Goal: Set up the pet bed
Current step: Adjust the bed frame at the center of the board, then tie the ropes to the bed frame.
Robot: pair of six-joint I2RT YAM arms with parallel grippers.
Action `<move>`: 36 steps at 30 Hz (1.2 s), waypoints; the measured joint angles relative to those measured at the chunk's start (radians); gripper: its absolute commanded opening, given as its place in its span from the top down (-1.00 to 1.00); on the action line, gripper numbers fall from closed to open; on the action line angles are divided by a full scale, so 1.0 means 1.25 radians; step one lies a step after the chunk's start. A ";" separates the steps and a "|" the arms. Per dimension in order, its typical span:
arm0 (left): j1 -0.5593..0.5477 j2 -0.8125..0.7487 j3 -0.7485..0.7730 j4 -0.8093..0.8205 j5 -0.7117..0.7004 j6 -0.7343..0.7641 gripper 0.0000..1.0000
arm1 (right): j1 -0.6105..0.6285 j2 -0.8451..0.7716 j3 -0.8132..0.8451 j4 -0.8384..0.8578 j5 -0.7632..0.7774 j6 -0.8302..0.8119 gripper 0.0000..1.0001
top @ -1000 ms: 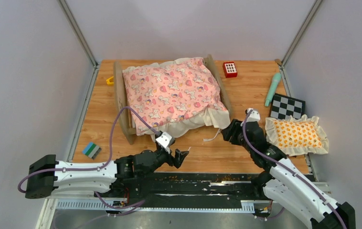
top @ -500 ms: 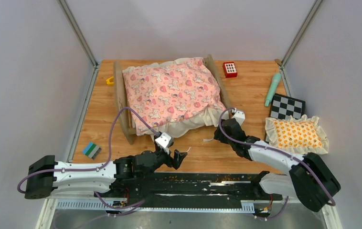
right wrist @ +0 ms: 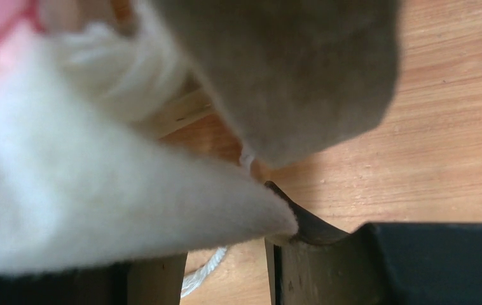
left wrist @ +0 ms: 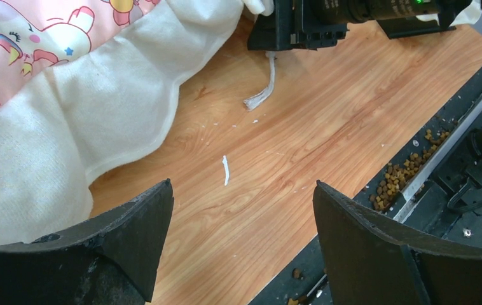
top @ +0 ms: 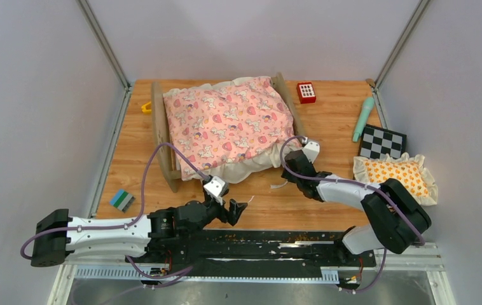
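Observation:
The pet bed [top: 159,136] stands mid-table, its pink unicorn quilt [top: 226,124] spread over it and the white ruffle hanging over the near end. No mattress shows under the quilt. My right gripper [top: 287,168] is at the quilt's near right corner. In the right wrist view its jaws [right wrist: 226,236] stand apart, with the ruffle corner [right wrist: 98,203] lying between them against the right finger, and the blurred bed frame [right wrist: 289,63] just above. My left gripper [top: 237,206] is open and empty over bare wood [left wrist: 243,187], near the ruffle [left wrist: 98,108].
An orange-patterned frilled pillow [top: 394,178] lies at the right, with a checkered tile [top: 383,143] and a teal stick [top: 362,119] behind it. A red block [top: 306,92], a yellow piece [top: 146,107] and a blue-green block [top: 122,199] lie around the bed. A white string [left wrist: 261,82] lies near the ruffle.
My right arm has swung left and reached down to the quilt's near right corner. My left gripper has drifted slightly left and stays open.

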 measured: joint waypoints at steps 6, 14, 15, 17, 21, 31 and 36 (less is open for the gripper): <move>0.000 -0.011 -0.001 -0.002 -0.002 -0.005 -0.75 | -0.005 0.041 0.017 -0.004 0.029 0.005 0.42; 0.000 -0.012 -0.003 -0.004 -0.003 -0.010 -0.75 | -0.005 0.046 0.020 -0.003 0.035 0.023 0.87; 0.000 -0.012 -0.006 -0.004 -0.003 -0.012 -0.75 | -0.005 0.045 0.019 -0.002 0.034 0.023 0.90; 0.000 -0.013 -0.010 -0.004 -0.003 -0.014 -0.75 | -0.006 0.041 0.013 0.002 0.028 0.025 0.95; 0.000 -0.018 -0.020 -0.004 -0.003 -0.021 -0.75 | -0.007 -0.001 -0.030 0.003 0.000 0.029 1.00; 0.000 -0.019 -0.028 -0.002 -0.001 -0.024 -0.75 | -0.007 -0.171 -0.135 -0.062 -0.079 0.053 1.00; 0.000 -0.019 -0.028 -0.001 -0.001 -0.027 -0.75 | -0.007 -0.266 -0.161 -0.121 -0.102 0.065 0.99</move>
